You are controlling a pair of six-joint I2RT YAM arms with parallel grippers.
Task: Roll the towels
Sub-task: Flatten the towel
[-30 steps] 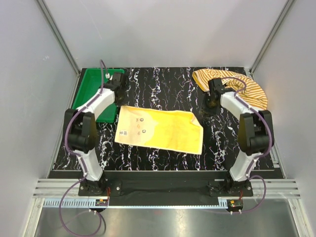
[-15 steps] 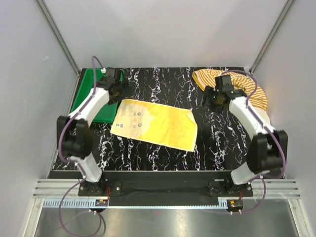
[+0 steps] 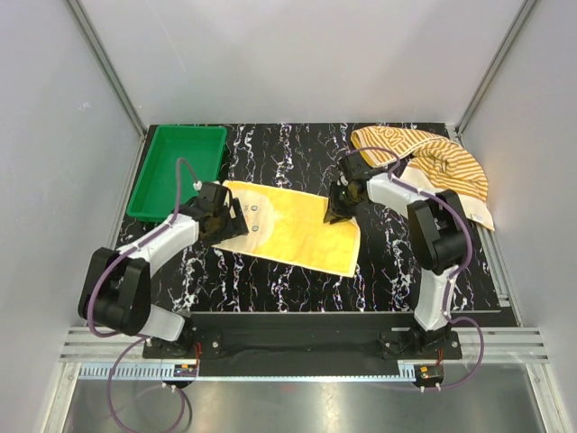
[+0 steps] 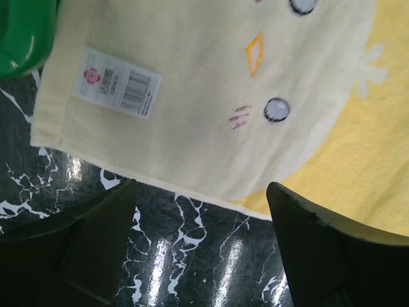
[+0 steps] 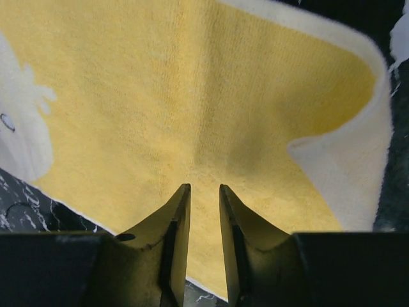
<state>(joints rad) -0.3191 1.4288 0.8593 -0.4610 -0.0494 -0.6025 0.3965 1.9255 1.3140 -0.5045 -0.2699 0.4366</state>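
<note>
Far left: green tray (image 3: 178, 147) at the far left corner of the black marbled table (image 3: 297, 144).

Left gripper (image 3: 229, 219) low over the left end of the yellow towel (image 3: 293, 236). Jaws wide apart, nothing between them. In the wrist view they straddle the towel's near edge, one finger (image 4: 96, 246) over bare table. White label (image 4: 116, 82) near that corner; printed face with orange beak (image 4: 255, 54) beside it.

Centre: yellow towel lies flat and unrolled, its left corner just beside the tray.

Right gripper (image 3: 334, 211) down on the towel's right end. Jaws nearly together, slim gap with yellow cloth showing in it; a crease runs out from the tips. Cannot tell if cloth is pinched. Corner there turned over, pale side up (image 5: 345, 167).

Far right: striped towel (image 3: 448, 162) bunched at the far right corner.
</note>
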